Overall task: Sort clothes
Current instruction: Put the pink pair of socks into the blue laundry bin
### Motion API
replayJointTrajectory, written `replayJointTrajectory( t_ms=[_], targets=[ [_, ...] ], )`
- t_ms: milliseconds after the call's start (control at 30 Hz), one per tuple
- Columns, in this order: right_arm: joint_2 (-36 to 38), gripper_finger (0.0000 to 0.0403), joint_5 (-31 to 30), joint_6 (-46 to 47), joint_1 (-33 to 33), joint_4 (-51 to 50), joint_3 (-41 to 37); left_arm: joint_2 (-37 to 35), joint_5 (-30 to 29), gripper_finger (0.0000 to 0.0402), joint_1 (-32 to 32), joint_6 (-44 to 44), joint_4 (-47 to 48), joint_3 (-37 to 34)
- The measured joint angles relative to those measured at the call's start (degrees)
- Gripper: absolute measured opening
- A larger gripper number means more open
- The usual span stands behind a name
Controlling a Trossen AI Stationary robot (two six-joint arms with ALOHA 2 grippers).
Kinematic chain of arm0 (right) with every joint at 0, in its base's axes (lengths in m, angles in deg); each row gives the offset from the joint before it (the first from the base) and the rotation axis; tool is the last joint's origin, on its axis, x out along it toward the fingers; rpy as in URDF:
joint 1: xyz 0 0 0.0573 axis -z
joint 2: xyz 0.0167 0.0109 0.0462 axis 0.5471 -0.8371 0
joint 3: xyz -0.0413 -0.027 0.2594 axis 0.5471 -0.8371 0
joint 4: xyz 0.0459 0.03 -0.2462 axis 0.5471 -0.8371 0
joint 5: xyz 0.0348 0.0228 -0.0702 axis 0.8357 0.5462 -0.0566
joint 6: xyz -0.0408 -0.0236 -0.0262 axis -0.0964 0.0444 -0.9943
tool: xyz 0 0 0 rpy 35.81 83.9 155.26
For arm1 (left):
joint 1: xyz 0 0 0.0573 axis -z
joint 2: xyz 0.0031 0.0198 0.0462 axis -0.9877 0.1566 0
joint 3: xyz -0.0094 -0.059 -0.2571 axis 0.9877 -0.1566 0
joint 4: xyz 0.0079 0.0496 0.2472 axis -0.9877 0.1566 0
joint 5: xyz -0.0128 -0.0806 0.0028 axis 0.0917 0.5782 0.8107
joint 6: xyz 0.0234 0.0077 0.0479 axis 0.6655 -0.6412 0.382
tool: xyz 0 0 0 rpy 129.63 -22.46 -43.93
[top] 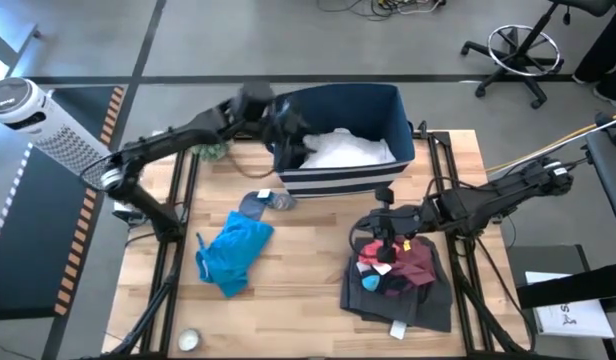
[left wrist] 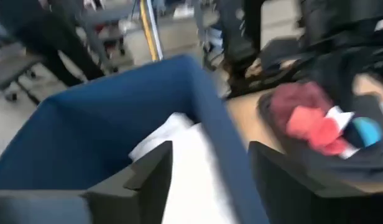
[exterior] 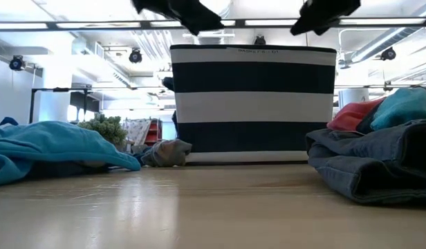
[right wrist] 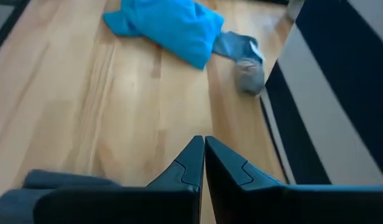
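Clothes are getting sorted: white garment (top: 353, 148) is lying in the bin (top: 388, 100) at the tabletop's far edge, my left claw (top: 288, 140) hanging released over it. Right claw (top: 386, 228), clenched and empty, is hovering above the dark pile (top: 408, 290). Blue garment (top: 233, 250) probably comes next.

table (top: 308, 290): light wood planks, smooth, a little shiny
bin (top: 348, 180): stiff navy cloth with white stripes, matt
white garment (top: 343, 150): soft cloth, crumpled
bright blue garment (top: 233, 250): soft cloth, matt, wrinkled
grey piece (top: 266, 201): soft knit-looking cloth
dark charcoal garment (exterior: 379, 162): thick cloth, rough like denim
maroon garment (top: 413, 262): soft cloth
left gripper (left wrist: 210, 171): dark fingers, matt, look like plastic
right gripper (right wrist: 204, 163): dark fingers, smooth, matt, look like plastic
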Motion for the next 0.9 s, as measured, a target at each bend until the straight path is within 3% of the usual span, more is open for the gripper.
replayJointTrajectory(
  t_ms=[100,200,333,700,900],
  targets=[
    [0.0,0.0000,0.1,1.4,-0.9,-3.5,0.0,-7.7,-0.9,0.0163,1.8,-2.8,-10.0,-10.9],
    [0.0,0.0000,0.3,2.9,-1.6,-4.2,0.0,-15.1,-5.4,0.0144,4.1,-5.4,-18.7,-21.2],
    [0.0,0.0000,0.3,3.3,-2.2,-4.9,0.0,-23.8,-10.6,0.0120,7.5,-7.5,-24.1,-31.9],
    [-1.2,0.0000,2.8,4.5,-2.1,-8.0,0.0,-37.4,-11.2,0.0006,13.3,-13.5,-24.2,-48.0],
    [-2.2,0.0020,9.1,10.2,-2.8,-11.7,0.0,-39.3,-11.6,0.0035,16.1,-16.0,-32.9,-55.6]
  ],
)
